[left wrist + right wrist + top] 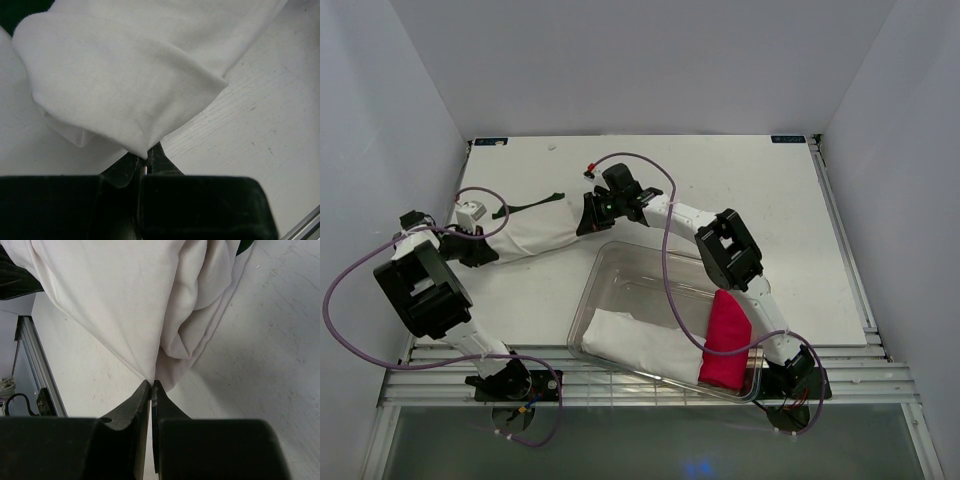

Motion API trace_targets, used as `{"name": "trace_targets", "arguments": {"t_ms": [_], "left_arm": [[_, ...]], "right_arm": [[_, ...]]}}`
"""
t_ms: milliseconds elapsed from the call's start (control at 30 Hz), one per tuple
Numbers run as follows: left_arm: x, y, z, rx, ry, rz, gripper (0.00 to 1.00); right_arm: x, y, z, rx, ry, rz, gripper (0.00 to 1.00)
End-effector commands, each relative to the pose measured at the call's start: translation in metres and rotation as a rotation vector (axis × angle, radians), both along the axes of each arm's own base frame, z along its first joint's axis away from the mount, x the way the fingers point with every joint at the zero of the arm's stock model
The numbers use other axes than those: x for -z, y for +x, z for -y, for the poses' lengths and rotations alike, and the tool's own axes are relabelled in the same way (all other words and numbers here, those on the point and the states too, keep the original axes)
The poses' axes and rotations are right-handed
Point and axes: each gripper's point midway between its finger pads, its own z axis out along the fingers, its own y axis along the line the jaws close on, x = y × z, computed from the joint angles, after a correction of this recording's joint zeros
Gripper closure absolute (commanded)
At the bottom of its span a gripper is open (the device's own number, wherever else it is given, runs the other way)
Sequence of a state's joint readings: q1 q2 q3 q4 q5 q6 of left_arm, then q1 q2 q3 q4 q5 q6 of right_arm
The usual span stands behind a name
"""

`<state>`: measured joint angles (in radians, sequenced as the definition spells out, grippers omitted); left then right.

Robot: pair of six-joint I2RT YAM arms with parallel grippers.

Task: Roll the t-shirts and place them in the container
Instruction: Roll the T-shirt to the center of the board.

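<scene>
White walls close round the pale table (720, 190), and your work sits at its left rear. The white t-shirt (535, 232) lies there as a long bundle strung between the two arms. A thin strip of the dark green t-shirt (525, 208) pokes out along its far edge.

Your left gripper (146, 167) has its fingers pressed together on a small point of the folded white hem. Your right gripper (151, 387) is clamped on a similar tip at the other end. Both holds look shallow, so watch these risks:

- A hard pull apart could slip the cloth out of one pinch, and that end would slump.
- Uneven turning of the two ends could make the roll cone or loosen. The loose folds near the right fingers would be the cause.
- The green strip could drag free or bunch if only the white layer is gripped. I cannot tell how much green lies inside.
- The right arm's cable hangs over the bin and might catch its rim.

Nearer you stands a clear plastic bin (620, 250). It holds a white rolled cloth (630, 340) lying along the near wall. Beside that, at the right end, is a bright pink rolled cloth (725, 340).
</scene>
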<state>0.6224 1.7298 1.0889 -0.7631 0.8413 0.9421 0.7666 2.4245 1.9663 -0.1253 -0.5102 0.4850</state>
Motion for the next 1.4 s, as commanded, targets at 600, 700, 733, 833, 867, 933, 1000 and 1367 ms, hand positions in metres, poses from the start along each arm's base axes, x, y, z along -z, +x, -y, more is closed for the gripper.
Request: {"name": "trace_targets", "arguments": {"t_ms": [600,700,733,833,867,933,1000,1367], "left_arm": [[-0.003,-0.006,-0.039,0.08,0.162,-0.004,1.0],[0.0,-0.008,-0.04,0.102,0.177,-0.008,1.0],[0.001,-0.009,-0.036,0.108,0.163,-0.005,1.0],[0.005,-0.012,-0.023,0.111,0.12,-0.02,1.0],[0.003,-0.012,-0.018,0.112,0.098,-0.011,1.0],[0.0,-0.013,-0.014,0.109,0.082,-0.003,0.86],[0.0,-0.016,-0.014,0.1,0.083,-0.014,0.72],[-0.046,-0.015,-0.036,0.026,0.021,0.035,0.35]], "right_arm": [[-0.037,0.025,0.03,0.062,-0.007,0.113,0.92],[-0.038,0.026,0.032,0.051,-0.019,0.138,0.92],[-0.043,0.027,0.028,0.042,-0.007,0.141,0.92],[-0.036,0.008,0.011,-0.019,0.018,0.107,0.92],[-0.035,0.005,0.006,-0.029,0.029,0.107,0.92],[-0.038,-0.001,-0.001,-0.047,0.055,0.103,0.92],[-0.041,0.0,-0.003,-0.037,0.074,0.087,0.92],[-0.067,0.023,0.008,-0.025,0.097,0.191,0.44]]}}
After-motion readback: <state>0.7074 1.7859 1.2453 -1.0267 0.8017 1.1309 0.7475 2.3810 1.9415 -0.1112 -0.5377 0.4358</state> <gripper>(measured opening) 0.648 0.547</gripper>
